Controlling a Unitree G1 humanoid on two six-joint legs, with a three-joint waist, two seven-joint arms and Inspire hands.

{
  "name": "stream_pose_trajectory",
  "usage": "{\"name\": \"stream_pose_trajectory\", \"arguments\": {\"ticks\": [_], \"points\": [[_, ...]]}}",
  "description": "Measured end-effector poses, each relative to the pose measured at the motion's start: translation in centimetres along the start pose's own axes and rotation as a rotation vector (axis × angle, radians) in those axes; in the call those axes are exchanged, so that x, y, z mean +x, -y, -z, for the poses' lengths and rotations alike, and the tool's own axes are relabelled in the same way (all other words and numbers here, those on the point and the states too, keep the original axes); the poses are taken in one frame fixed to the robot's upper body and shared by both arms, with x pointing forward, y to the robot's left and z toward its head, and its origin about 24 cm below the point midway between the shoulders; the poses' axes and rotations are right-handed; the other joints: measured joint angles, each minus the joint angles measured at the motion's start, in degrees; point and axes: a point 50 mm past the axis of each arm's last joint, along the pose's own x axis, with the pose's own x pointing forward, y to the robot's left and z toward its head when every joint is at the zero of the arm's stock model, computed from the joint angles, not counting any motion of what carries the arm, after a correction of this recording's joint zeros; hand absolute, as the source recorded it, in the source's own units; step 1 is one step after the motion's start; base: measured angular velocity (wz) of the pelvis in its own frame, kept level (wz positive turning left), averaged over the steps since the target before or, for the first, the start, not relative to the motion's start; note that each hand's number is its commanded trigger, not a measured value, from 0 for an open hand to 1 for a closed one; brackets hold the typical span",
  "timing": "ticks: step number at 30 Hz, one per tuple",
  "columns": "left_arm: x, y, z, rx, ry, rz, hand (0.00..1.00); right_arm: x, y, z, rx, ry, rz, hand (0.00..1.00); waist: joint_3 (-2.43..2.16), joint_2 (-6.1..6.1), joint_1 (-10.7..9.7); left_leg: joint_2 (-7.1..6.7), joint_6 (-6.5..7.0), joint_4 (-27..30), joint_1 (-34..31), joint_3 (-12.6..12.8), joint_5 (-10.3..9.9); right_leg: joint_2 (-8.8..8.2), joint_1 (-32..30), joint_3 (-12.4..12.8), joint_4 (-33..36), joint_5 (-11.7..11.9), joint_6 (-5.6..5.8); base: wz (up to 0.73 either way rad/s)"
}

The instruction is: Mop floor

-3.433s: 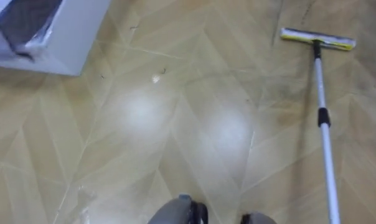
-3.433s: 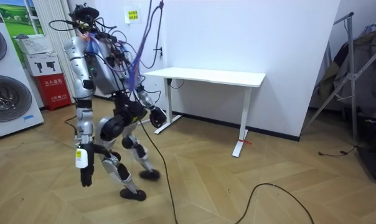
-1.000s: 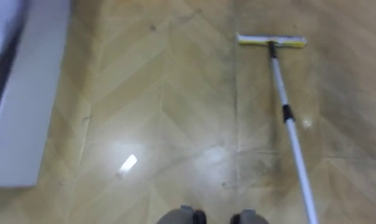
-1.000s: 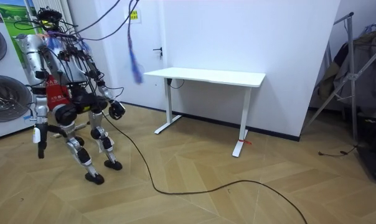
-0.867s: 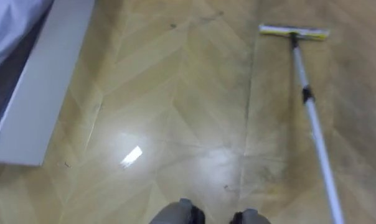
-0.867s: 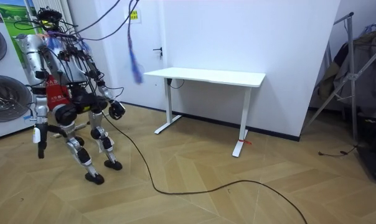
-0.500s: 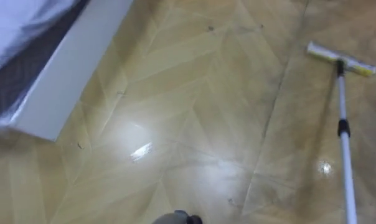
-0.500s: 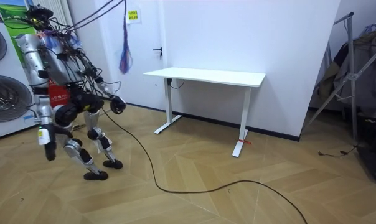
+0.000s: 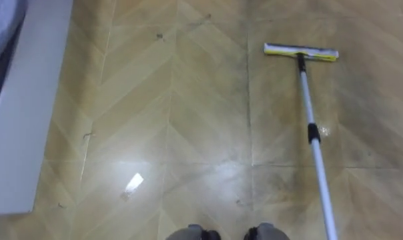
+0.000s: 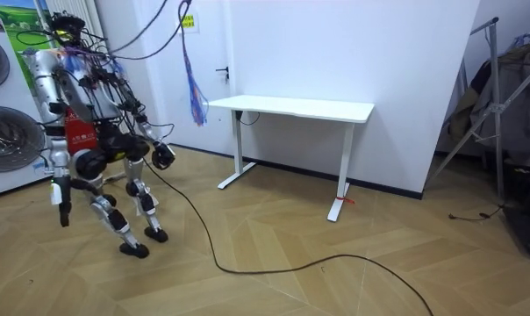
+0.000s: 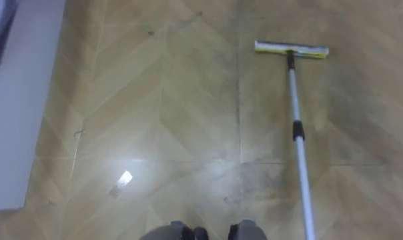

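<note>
A mop is held with its head on the wooden floor ahead of me and to my right. Its yellow-and-white head (image 9: 301,53) points away from me. The white pole (image 9: 313,133), with a black collar, runs back toward my right side and leaves the bottom edge. My right hand holds it. In the room view I stand mid-stride near the washing machines. My right hand (image 10: 61,211) hangs at my side and holds the mop's pole. My left hand (image 10: 164,156) is raised in front of my hip.
A white appliance or box (image 9: 28,113) stands along my left. A small white scrap (image 9: 132,181) lies on the floor ahead. In the room view, washing machines (image 10: 6,132) are behind me, a white desk (image 10: 291,108) stands by the wall, and a rack (image 10: 502,114) is far right.
Since 3.4 s ago I have walked toward the room view's left, up to the washing machines. The eye view has swung from side to side. The mop has moved along the floor with me.
</note>
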Motion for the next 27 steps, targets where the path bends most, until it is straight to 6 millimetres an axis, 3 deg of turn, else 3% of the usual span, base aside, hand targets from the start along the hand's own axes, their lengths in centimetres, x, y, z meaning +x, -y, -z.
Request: {"name": "stream_pose_trajectory", "arguments": {"ticks": [1, 2, 3, 5, 6, 7, 9, 10, 11, 12, 13, 14, 15, 16, 17, 18, 19, 20, 21, 22, 25, 26, 27], "points": [[0.0, -0.4, 0.1, 0.002, -0.002, -0.009, 0.0, -0.2, 0.3, -1.1, 0.005, 0.029, 0.005, 1.0, -0.03, -0.5, 0.62, 0.25, -1.93, 2.31, -1.2, 0.05, 0.11, -0.12, -0.39, -0.06, 1.04, -0.81, 0.18, 0.29], [0.0, -1.3, 0.5, 0.004, -0.011, -0.033, 0.0, -0.9, 0.8, -3.9, 0.015, 0.11, 0.011, 1.0, 0.37, -2.01, 1.46, 1.34, -6.12, 8.53, -4.29, 1.05, 1.73, -0.43, -0.88, -0.17, 3.17, -2.29, 0.47, 0.19], [0.0, -2.2, 1.2, 0.017, -0.027, -0.058, 0.0, -1.6, 1.1, -5.9, 0.018, 0.188, 0.011, 1.0, 0.38, -3.35, 2.06, 2.44, -8.32, 15.32, -7.56, 1.35, 5.02, -0.4, -0.76, -0.21, 5.09, -3.66, 0.3, 0.16], [-0.1, -3.0, 2.4, 0.036, -0.053, -0.081, 0.0, -2.3, 1.4, -7.9, 0.021, 0.278, -0.009, 1.0, 0.06, -4.91, 2.87, 4.58, -7.22, 21.13, -11.43, 0.42, 7.41, -0.42, 0.23, -0.24, 7.53, -5.8, -0.39, 0.19], [-0.2, -3.0, 3.2, 0.042, -0.078, -0.079, 0.0, -2.5, 1.7, -8.5, 0.032, 0.307, -0.025, 1.0, 0.27, -5.55, 3.56, 6.15, -6.95, 20.03, -13.14, -0.29, 7.12, -0.39, 1.58, -0.24, 8.19, -7.17, 0.0, 0.27], [-0.2, -2.9, 3.3, 0.043, -0.08, -0.072, 0.0, -2.5, 1.8, -8.5, 0.042, 0.31, -0.033, 1.0, 0.29, -5.27, 3.77, 6.86, -6.83, 17.97, -13.73, -1.08, 7.09, -0.45, 2.37, -0.19, 8.16, -7.82, 0.26, 0.36], [-0.2, -2.3, 3.6, 0.05, -0.083, -0.028, 0.0, -2.0, 1.8, -7.2, 0.056, 0.277, -0.057, 1.0, 0.16, -5.81, 3.88, 7.87, -6.78, 3.92, -13.47, -1.6, 8.11, -0.5, 5.9, 1.8, 6.93, -10.01, 2.31, 0.38], [-0.2, -2.2, 3.6, 0.057, -0.082, -0.017, 0.0, -1.7, 1.8, -6.5, 0.06, 0.259, -0.059, 1.0, 0.18, -5.88, 3.81, 7.83, -5.88, 3.24, -13.31, -1.25, 9.66, -0.87, 6.73, 2.47, 6.55, -10.57, 3.08, 0.38], [-0.2, -1.8, 3.3, 0.055, -0.078, -0.001, 0.0, -1.1, 1.9, -4.9, 0.082, 0.215, -0.06, 1.0, -0.24, -6.0, 3.62, 7.47, -3.47, 3.2, -12.29, 0.89, 8.79, -1.24, 7.87, 4.48, 5.17, -11.07, 4.53, 0.23], [-0.1, -1.6, 2.4, 0.054, -0.054, 0.008, 0.0, -0.8, 1.9, -3.9, 0.095, 0.187, -0.061, 1.0, -0.34, -5.9, 3.77, 7.11, -1.79, 3.3, -11.25, 2.7, 7.14, -1.62, 8.84, 6.46, 4.03, -10.75, 5.5, 0.11], [0.0, -1.5, 2.0, 0.057, -0.044, 0.009, 0.0, -0.6, 2.0, -3.3, 0.1, 0.173, -0.06, 1.0, -0.27, -5.58, 3.64, 6.51, -0.95, 3.32, -10.71, 3.21, 6.73, -1.83, 9.23, 6.82, 3.96, -10.29, 6.3, 0.0], [0.0, -1.4, 0.7, 0.049, -0.013, 0.005, 0.0, -0.1, 2.3, -1.7, 0.109, 0.134, -0.052, 1.0, -0.34, -4.49, 3.03, 5.14, 0.36, 3.27, -9.38, 3.85, 5.52, -3.13, 10.47, 7.05, 3.99, -9.2, 7.23, 0.18], [0.0, -1.6, -0.7, 0.054, 0.029, -0.006, 0.0, 0.3, 2.5, 0.3, 0.105, 0.081, -0.035, 1.0, -0.41, -4.12, 2.25, 3.33, 1.38, 2.4, -7.67, 4.72, 4.64, -4.88, 11.16, 7.82, 5.05, -7.77, 8.25, 0.25], [0.0, -1.7, -1.2, 0.054, 0.05, -0.014, 0.0, 0.5, 2.6, 1.2, 0.104, 0.055, -0.026, 1.0, -0.38, -3.91, 1.88, 2.63, 1.85, 2.02, -6.82, 5.2, 4.27, -5.71, 11.24, 7.91, 5.86, -6.86, 8.61, 0.17], [0.0, -1.8, -2.2, 0.059, 0.078, -0.028, 0.0, 0.7, 2.8, 2.8, 0.101, 0.006, -0.008, 1.0, -0.49, -3.33, 1.51, 1.7, 2.35, 1.29, -5.35, 5.4, 3.35, -6.78, 11.07, 7.94, 7.55, -4.32, 8.61, -0.08], [0.0, -2.0, -2.7, 0.055, 0.096, -0.045, 0.0, 0.9, 2.6, 4.4, 0.093, -0.034, 0.006, 1.0, -0.84, -2.53, 1.08, 1.61, 2.52, 0.62, -4.08, 5.2, 2.24, -6.64, 10.27, 8.38, 9.47, -0.8, 8.16, -0.16], [-0.1, -2.0, -2.8, 0.051, 0.104, -0.053, 0.0, 1.0, 2.4, 4.9, 0.089, -0.048, 0.006, 1.0, -0.84, -2.22, 0.8, 1.55, 2.51, 0.25, -3.44, 4.74, 1.91, -6.48, 9.63, 8.6, 10.79, 1.25, 7.79, -0.36], [-0.1, -2.1, -2.8, 0.049, 0.109, -0.069, 0.0, 1.1, 1.9, 5.8, 0.076, -0.074, 0.004, 1.0, -0.8, -1.84, 0.63, 1.58, 2.33, -0.82, -2.15, 3.38, 1.62, -5.22, 7.61, 9.39, 12.31, 2.58, 7.24, -0.58], [0.0, -2.0, -2.6, 0.047, 0.101, -0.076, 0.0, 1.0, 1.3, 6.0, 0.05, -0.086, 0.009, 1.0, -0.35, -0.98, 0.62, 1.75, 1.89, -1.62, -0.97, 1.04, 1.58, -3.34, 5.18, 9.14, 11.79, 1.73, 6.75, -0.71], [0.0, -1.9, -2.5, 0.047, 0.095, -0.075, 0.0, 1.0, 1.1, 6.0, 0.041, -0.086, 0.013, 1.0, -0.22, -0.76, 0.42, 1.76, 1.54, -2.22, -0.39, -0.03, 1.54, -2.35, 3.89, 8.85, 10.73, 1.56, 6.62, -0.81], [0.0, -1.2, -2.1, 0.054, 0.081, -0.071, 0.0, 1.0, -0.4, 6.5, -0.019, -0.097, 0.024, 1.0, -0.22, -0.32, -0.62, 1.52, 0.16, -5.07, 2.11, -3.01, 1.68, 1.28, -0.79, 7.4, -0.58, 2.18, 5.46, -0.45], [0.0, -1.1, -2.1, 0.048, 0.077, -0.071, 0.0, 0.9, -1.1, 6.6, -0.031, -0.101, 0.019, 1.0, -0.19, -0.61, -1.19, 1.45, -0.53, -5.49, 2.7, -3.47, 1.55, 2.33, -1.38, 7.37, -5.01, 5.17, 3.91, 0.0], [0.0, -0.8, -2.1, 0.045, 0.077, -0.07, 0.0, 0.9, -1.5, 6.8, -0.032, -0.105, 0.023, 1.0, -0.19, -0.68, -1.46, 1.65, -1.19, -5.6, 2.88, -4.36, 1.43, 2.31, -0.75, 5.72, -5.84, 6.01, 2.3, 0.04]]}}
